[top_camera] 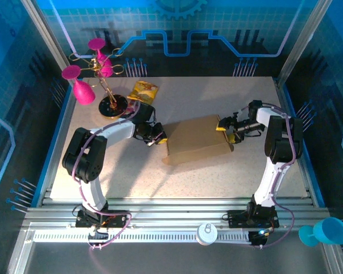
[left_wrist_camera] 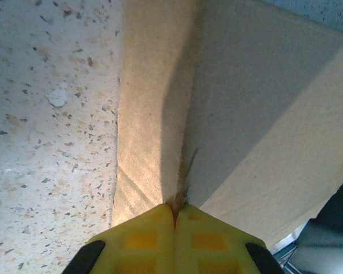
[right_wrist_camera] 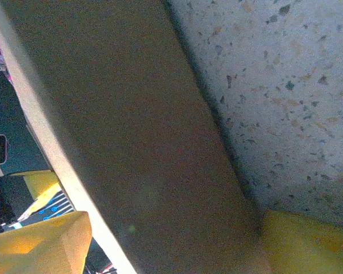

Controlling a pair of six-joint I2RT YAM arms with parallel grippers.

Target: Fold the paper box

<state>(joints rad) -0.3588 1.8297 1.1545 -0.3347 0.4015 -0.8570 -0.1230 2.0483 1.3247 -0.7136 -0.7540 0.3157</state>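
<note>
pinching the left edge of the paper box (top_camera: 197,140), lying centrally, the left gripper (top_camera: 156,138) is clenching it; the right gripper (top_camera: 224,127) is straddling the right end, jaws apart. judgement: fold along the score lines, anchoring 1 side. yellow packet (top_camera: 144,91) and pink goblets (top_camera: 83,91) are sitting far left, not obstructing.

The paper box (top_camera: 197,140) was plain brown cardboard, matt and faintly fibrous, softly creased along its fold. The table (top_camera: 217,182) looked smooth and pale, like speckled stone. The fingers (left_wrist_camera: 143,240) of the left tool (left_wrist_camera: 174,208) were yellow plastic with a dull sheen. A yellow packet (top_camera: 144,91) at the far left shone like foil. The rails (top_camera: 171,208) at the near edge were ribbed bare metal.
</note>
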